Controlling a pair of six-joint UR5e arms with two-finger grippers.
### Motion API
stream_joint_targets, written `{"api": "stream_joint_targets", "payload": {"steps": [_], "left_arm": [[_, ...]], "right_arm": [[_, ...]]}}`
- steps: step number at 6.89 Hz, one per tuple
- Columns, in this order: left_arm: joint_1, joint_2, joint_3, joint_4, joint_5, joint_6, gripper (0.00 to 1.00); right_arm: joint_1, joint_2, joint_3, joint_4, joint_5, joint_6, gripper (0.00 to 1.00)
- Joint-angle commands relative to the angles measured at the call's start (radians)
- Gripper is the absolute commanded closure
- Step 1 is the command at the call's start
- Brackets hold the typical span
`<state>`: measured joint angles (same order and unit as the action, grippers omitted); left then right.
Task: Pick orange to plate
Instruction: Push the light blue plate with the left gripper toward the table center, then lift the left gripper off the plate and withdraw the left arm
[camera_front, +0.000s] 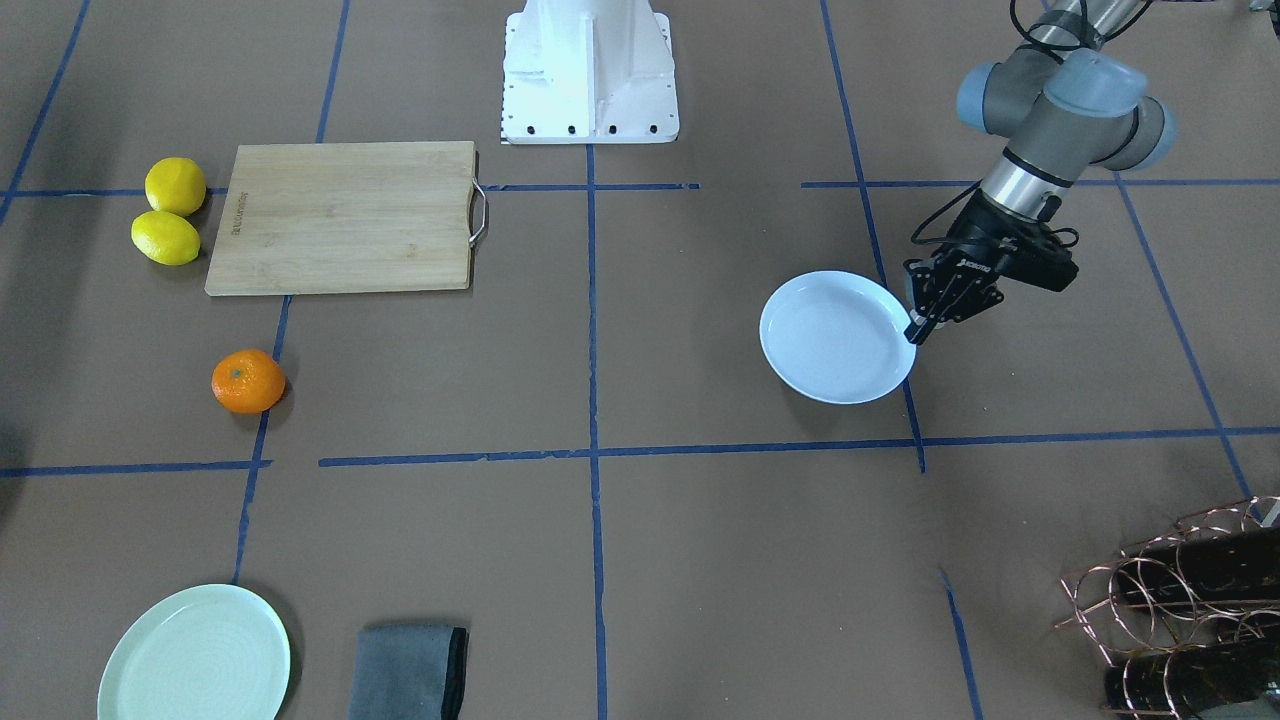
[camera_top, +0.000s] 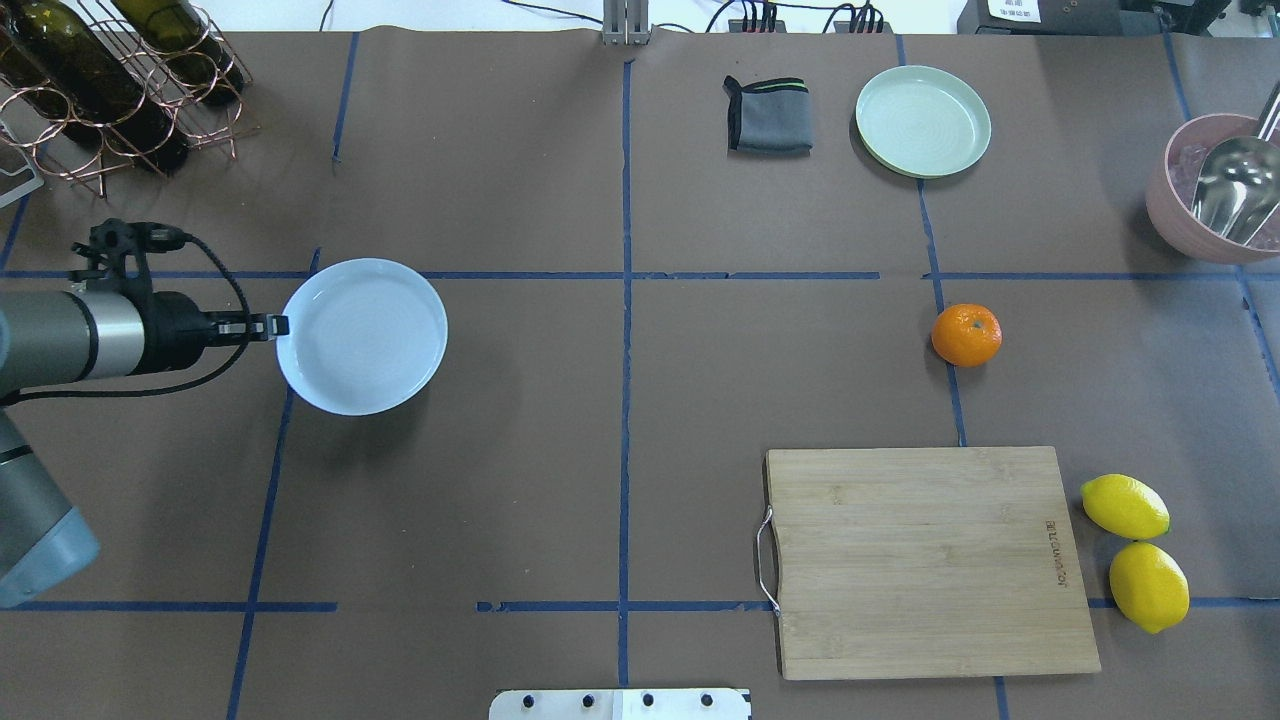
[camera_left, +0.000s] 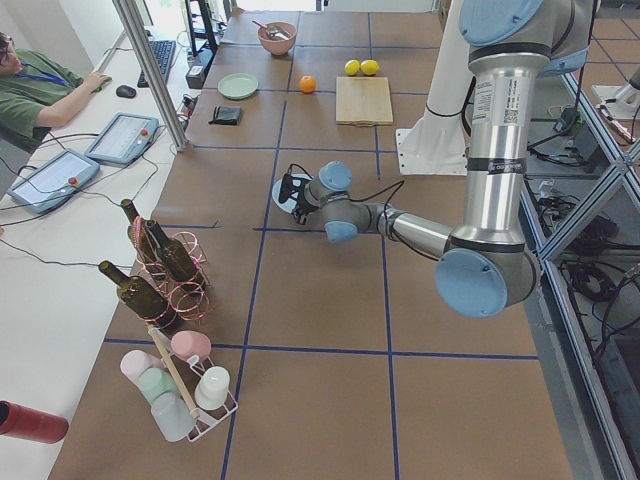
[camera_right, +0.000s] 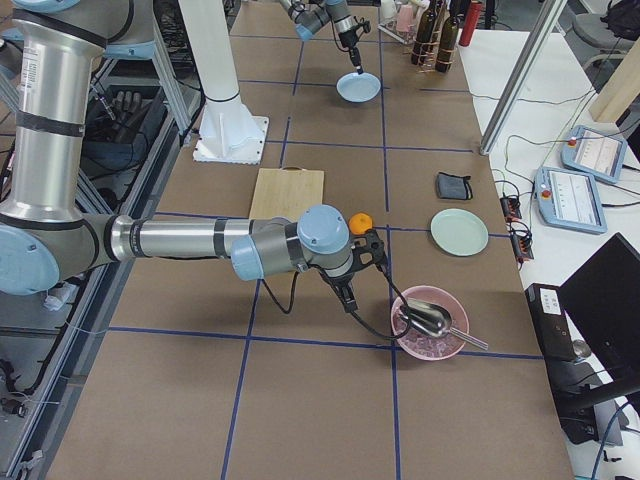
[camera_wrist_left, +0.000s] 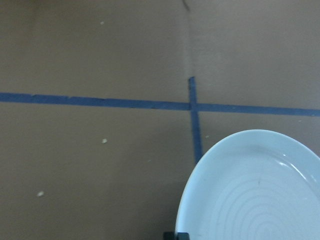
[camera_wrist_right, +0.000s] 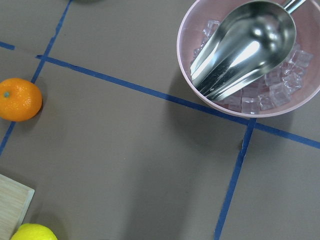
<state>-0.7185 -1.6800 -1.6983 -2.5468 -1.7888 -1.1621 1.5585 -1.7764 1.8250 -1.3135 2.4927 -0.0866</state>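
Note:
The orange (camera_top: 966, 334) sits alone on the brown table on a blue tape line, on the right side in the overhead view, and also shows in the front view (camera_front: 247, 381) and at the left edge of the right wrist view (camera_wrist_right: 19, 99). The pale bluish-white plate (camera_top: 365, 335) is held in the air on the left side. My left gripper (camera_top: 268, 325) is shut on the plate's near rim (camera_front: 905, 335). My right gripper (camera_right: 345, 298) hovers between the orange and a pink bowl; it shows only in the right side view and is open.
A wooden cutting board (camera_top: 930, 560) lies near the robot on the right, with two lemons (camera_top: 1125, 507) beside it. A mint-green plate (camera_top: 922, 121) and a grey cloth (camera_top: 768, 115) sit at the far edge. A pink bowl (camera_top: 1190, 225) holds ice and a scoop. A bottle rack (camera_top: 110, 80) stands far left.

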Motion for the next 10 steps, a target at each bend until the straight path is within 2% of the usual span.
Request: {"api": "stream_joint_targets", "payload": {"steps": [1, 2, 4, 6, 7, 8, 9, 10], "left_arm": [[0.052, -0.258, 0.031, 0.230, 0.006, 0.001, 1.00], [0.123, -0.361, 0.066, 0.306, 0.058, -0.001, 1.00], [0.232, -0.473, 0.204, 0.295, 0.172, -0.004, 1.00], [0.234, -0.472, 0.219, 0.295, 0.177, -0.001, 1.00], [0.234, -0.472, 0.223, 0.295, 0.175, -0.001, 0.89], [0.232, -0.472, 0.217, 0.290, 0.172, 0.002, 0.01], [0.229, -0.474, 0.207, 0.283, 0.164, 0.004, 0.00], [0.182, -0.462, 0.163, 0.331, 0.075, 0.016, 0.00]], "right_arm": [[0.000, 0.000, -0.001, -0.001, 0.000, 0.001, 0.00], [0.000, 0.000, -0.001, -0.001, 0.000, 0.001, 0.00], [0.000, 0.000, -0.001, -0.001, 0.002, -0.001, 0.00], [0.000, 0.000, -0.001, -0.001, 0.000, 0.001, 0.00], [0.000, 0.000, -0.001, -0.001, 0.000, 0.001, 0.00], [0.000, 0.002, -0.001, 0.000, -0.002, -0.007, 0.00], [0.000, 0.002, 0.002, 0.000, 0.000, -0.004, 0.00], [0.000, 0.002, 0.016, 0.003, 0.003, -0.012, 0.00]]}}
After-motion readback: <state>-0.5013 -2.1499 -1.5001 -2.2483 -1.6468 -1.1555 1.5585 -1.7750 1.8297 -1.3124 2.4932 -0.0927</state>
